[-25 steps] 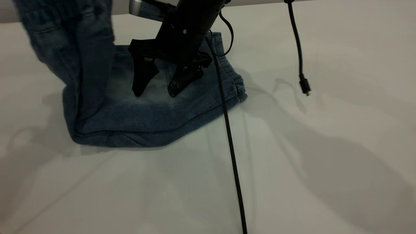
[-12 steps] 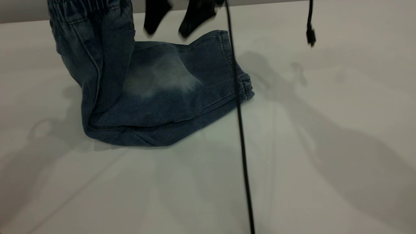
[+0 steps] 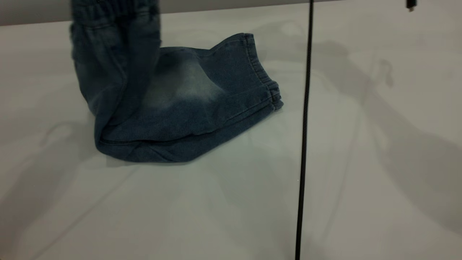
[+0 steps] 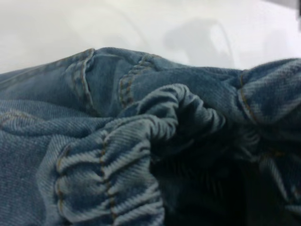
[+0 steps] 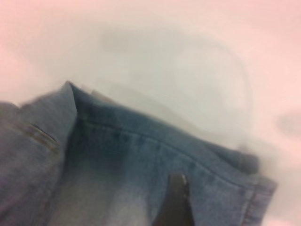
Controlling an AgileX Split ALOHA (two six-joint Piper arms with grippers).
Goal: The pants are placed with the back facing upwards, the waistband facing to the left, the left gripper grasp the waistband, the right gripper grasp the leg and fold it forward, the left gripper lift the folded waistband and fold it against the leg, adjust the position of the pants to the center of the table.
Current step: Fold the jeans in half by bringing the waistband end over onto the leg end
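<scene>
Overhead, the waistband [image 3: 113, 9] hangs lifted above the leg [image 3: 187, 94]; neither pincer's state can be told.

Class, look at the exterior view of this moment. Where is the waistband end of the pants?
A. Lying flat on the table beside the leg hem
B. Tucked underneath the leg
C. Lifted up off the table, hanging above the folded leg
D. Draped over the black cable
C: the waistband is held high at the view's top edge, with the pants hanging down from it to the leg lying flat on the table.
</scene>
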